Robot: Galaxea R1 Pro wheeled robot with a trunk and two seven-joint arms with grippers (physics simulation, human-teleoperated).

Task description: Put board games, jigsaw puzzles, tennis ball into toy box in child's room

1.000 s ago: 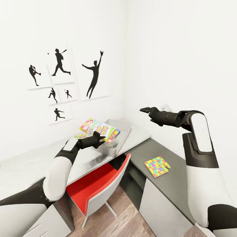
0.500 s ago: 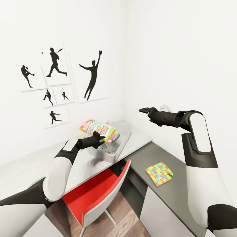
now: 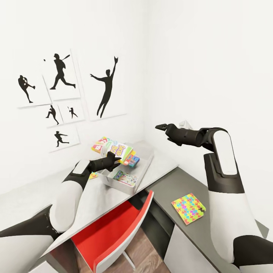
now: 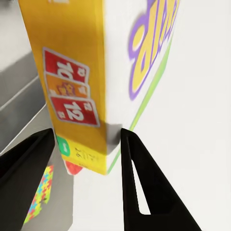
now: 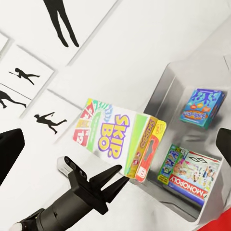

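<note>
My left gripper (image 3: 112,158) is shut on the lower corner of the yellow-green-red lettered board game (image 3: 113,149), held tilted over the near end of the toy box (image 3: 146,167). Its fingertips (image 4: 126,144) flank that box's edge (image 4: 79,72). In the toy box lie a Monopoly game (image 5: 190,173) and a small blue box (image 5: 202,108). One jigsaw puzzle (image 3: 188,207) lies on the dark section of the table (image 3: 167,185); another (image 3: 93,175) lies by my left forearm. My right gripper (image 3: 159,127) hangs open in the air, right of the toy box. The tennis ball and the bed are out of view.
A chair with a red seat (image 3: 117,223) is pushed under the pale table top (image 3: 94,197), below the toy box. White walls meet in a corner just behind the table, with black silhouette pictures (image 3: 60,91) on the left wall.
The view of the room has changed, so the camera has moved. My left gripper still holds the lettered game over the toy box. My right gripper has drifted slightly left.
</note>
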